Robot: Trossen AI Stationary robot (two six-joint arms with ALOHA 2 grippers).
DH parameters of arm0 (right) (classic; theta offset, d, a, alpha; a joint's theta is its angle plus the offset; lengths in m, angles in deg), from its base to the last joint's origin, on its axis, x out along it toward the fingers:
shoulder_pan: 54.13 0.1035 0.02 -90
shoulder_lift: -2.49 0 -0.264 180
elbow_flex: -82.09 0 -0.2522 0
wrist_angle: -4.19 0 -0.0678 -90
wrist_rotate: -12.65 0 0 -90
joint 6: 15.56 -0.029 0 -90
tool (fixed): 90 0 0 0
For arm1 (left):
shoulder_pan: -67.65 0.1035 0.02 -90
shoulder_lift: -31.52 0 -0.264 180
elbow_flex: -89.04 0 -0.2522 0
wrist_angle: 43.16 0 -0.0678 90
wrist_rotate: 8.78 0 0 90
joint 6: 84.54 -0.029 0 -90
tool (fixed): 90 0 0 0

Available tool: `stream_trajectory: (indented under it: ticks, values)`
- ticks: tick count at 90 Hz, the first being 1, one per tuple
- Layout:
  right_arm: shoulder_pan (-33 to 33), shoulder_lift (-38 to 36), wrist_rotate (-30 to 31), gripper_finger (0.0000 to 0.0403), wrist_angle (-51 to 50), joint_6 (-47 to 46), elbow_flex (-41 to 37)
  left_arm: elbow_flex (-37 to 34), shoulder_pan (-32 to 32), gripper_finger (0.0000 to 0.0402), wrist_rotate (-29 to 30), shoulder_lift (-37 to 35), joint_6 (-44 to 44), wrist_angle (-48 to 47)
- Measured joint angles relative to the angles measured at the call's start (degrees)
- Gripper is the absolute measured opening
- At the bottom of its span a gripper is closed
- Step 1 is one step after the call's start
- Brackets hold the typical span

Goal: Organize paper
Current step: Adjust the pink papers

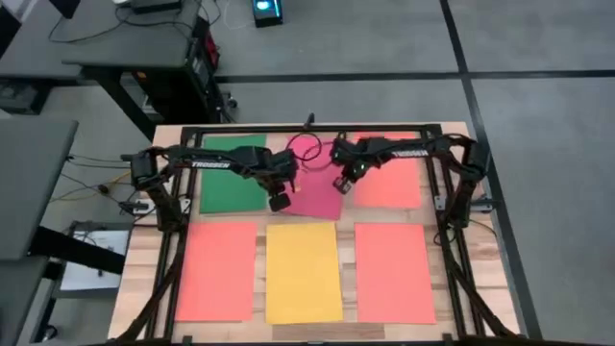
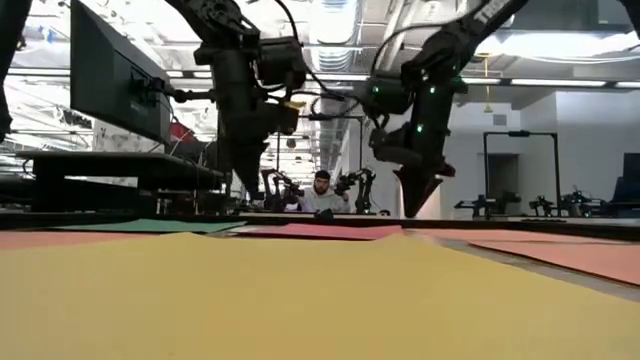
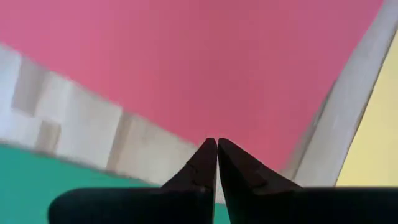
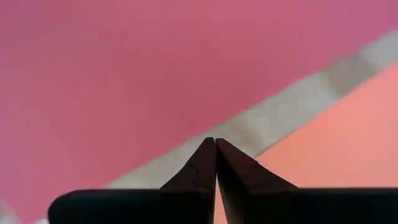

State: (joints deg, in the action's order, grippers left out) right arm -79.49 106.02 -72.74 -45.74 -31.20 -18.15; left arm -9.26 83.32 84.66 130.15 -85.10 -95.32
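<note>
Pink-red paper sheet (image 1: 315,188) lies skewed in the far middle slot, between green sheet (image 1: 231,176) and orange sheet (image 1: 389,178). Left gripper (image 1: 279,201) and right gripper (image 1: 340,185), both clenched empty, hover above. Risk: closed tips snag or crease it.

Grey tiled floor (image 1: 538,106) around a pale wooden bench (image 1: 144,259).
A dark desk (image 1: 115,43) stands beyond the bench's far left corner; bright ceiling lights (image 2: 340,20) overhead.
</note>
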Motion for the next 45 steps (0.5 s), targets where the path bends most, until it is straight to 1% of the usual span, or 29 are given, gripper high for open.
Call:
stream_trajectory:
  ticks: [10,20,33,40,45]
  values:
    - [-3.55,-0.02,0.01,0.0,2.04,0.03,0.0,0.05,-0.41,0.0,-0.24,-0.02,-2.12,2.74]
    - [-5.87,-0.01,0.0,0.0,3.6,0.42,0.0,0.05,-0.78,0.0,-2.65,-0.03,-4.01,5.8]
    - [-7.14,1.3,-0.08,0.0,5.94,0.51,-0.01,0.05,-1.72,0.0,-5.77,-0.03,-7.54,10.14]
    - [-7.17,3.26,-0.16,0.0,7.17,0.52,0.98,0.07,-2.22,0.0,-6.19,0.24,-8.57,11.42]
    - [-7.33,4.78,-0.12,0.0,6.3,0.9,1.13,0.07,-2.45,0.0,-6.23,0.4,-8.68,11.93]
